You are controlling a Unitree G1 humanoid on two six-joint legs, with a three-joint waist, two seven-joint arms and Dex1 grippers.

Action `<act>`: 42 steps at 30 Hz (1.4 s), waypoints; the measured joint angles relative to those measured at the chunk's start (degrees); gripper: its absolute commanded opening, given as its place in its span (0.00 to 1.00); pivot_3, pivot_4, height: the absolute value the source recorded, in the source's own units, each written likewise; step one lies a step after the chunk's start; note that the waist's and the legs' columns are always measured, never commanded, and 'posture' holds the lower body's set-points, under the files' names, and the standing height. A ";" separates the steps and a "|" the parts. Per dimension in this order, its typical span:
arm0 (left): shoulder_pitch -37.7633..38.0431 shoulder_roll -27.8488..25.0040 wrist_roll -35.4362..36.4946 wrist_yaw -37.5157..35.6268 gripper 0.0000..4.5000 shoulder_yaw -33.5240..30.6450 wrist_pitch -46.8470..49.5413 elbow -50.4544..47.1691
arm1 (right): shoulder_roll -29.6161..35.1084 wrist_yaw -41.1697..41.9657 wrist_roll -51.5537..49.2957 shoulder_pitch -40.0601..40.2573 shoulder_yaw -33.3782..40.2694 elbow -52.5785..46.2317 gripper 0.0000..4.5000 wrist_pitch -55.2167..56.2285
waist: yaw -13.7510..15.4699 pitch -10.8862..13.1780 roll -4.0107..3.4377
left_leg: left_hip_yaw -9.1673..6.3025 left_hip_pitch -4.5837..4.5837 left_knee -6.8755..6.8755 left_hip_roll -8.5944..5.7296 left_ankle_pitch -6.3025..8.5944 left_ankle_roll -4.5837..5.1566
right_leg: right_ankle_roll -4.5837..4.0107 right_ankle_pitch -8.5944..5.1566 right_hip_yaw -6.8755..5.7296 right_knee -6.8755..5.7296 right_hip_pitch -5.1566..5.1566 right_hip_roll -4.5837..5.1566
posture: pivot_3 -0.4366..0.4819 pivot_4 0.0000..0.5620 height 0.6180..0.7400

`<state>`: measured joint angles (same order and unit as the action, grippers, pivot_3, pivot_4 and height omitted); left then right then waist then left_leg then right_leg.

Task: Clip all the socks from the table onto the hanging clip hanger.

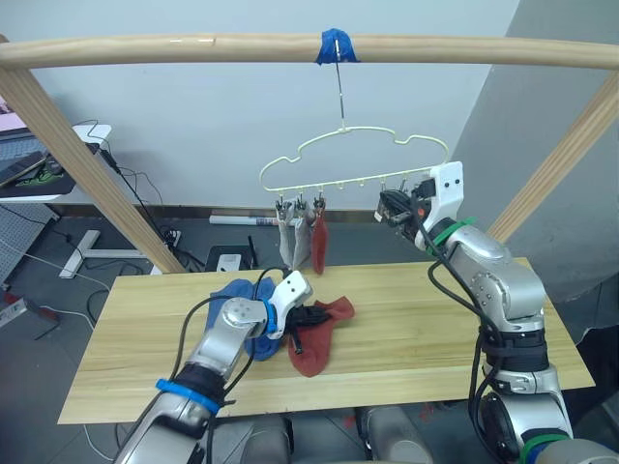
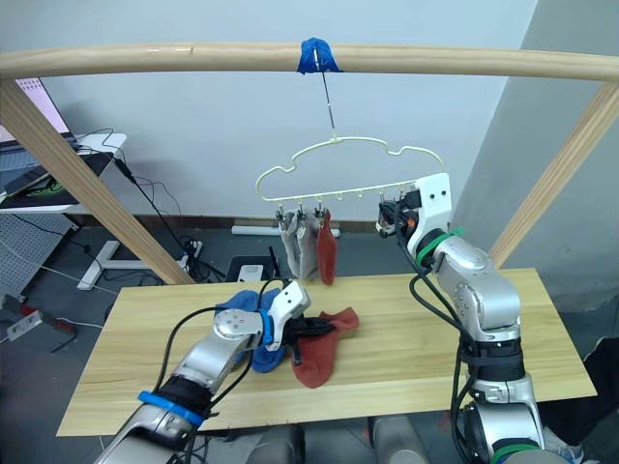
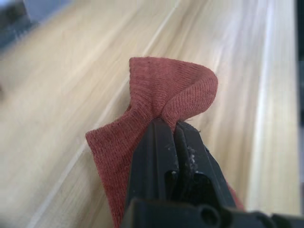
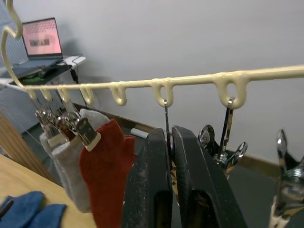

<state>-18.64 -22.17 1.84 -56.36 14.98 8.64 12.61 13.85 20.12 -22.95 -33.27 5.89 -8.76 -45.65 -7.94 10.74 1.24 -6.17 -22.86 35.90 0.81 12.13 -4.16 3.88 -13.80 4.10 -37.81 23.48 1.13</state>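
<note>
Pickup is underway: red sock point(image 3: 161, 95) is clamped by left gripper point(image 3: 173, 130); right gripper point(image 4: 171, 135) is closed on a clip point(image 4: 167, 124), which must be opened next.

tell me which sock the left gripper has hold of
The rust red sock lying on the table: the left gripper pinches a raised fold of it. The other red sock hangs clipped on the hanger; the blue socks lie untouched.

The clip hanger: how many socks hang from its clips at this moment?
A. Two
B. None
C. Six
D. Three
D. Three socks hang side by side from the clip hanger: two grey socks and one rust red sock, while the other clips carry nothing.
</note>
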 measured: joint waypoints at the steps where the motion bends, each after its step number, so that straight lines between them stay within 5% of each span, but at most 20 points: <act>1: 0.57 -0.20 1.21 0.46 0.00 -1.28 1.14 -3.79 | 0.43 0.30 -1.41 -0.52 0.75 0.01 0.00 -2.14 | 0.12 0.00 0.00 | -0.01 0.00 0.01 0.00 0.00 0.00 | 0.00 0.00 -0.01 0.00 -0.01 0.00 | 0.30 0.27 1.00; 6: 0.51 1.17 4.72 4.52 0.00 -4.97 2.15 -13.86 | 0.60 0.60 -8.58 -2.96 4.43 -0.04 0.00 -13.20 | 0.16 0.00 0.00 | 0.02 0.03 0.03 -0.01 0.00 0.00 | 0.00 0.00 0.01 0.03 -0.05 0.00 | 0.32 0.27 1.00; 13: 0.53 3.53 5.13 8.89 0.00 -6.30 0.86 -15.20 | -3.94 -4.72 -18.54 -6.12 13.23 -0.03 0.00 -27.43 | 0.11 0.00 0.00 | 0.02 0.00 0.02 -0.01 0.00 0.01 | -0.01 0.00 0.00 0.05 -0.04 -0.02 | 0.33 0.27 1.00; 34: -1.79 5.76 7.28 10.96 0.00 -6.51 -2.84 -14.72 | -6.23 -11.69 -25.50 -6.99 17.73 -0.03 0.00 -32.56 | 0.00 0.00 -0.01 | 0.05 -0.03 -0.04 -0.01 0.01 0.02 | -0.01 -0.01 0.01 0.15 -0.02 -0.02 | 0.32 0.26 1.00; 42: -1.99 5.98 7.29 10.82 0.00 -6.49 -3.11 -14.18 | -5.91 -12.26 -27.47 -6.45 17.44 -0.03 0.59 -33.73 | -0.08 0.02 -0.04 | 0.06 -0.07 -0.05 -0.01 0.01 0.02 | -0.01 -0.01 0.01 0.15 0.03 -0.02 | 0.31 0.26 1.00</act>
<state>-20.63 -16.19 9.13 -45.53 8.48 5.53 -1.57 7.94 7.86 -50.41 -39.72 23.33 -8.79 -79.38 -8.02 10.76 1.20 -6.11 -22.92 35.85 0.80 12.15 -4.14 3.88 -13.82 4.12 -37.66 23.51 1.11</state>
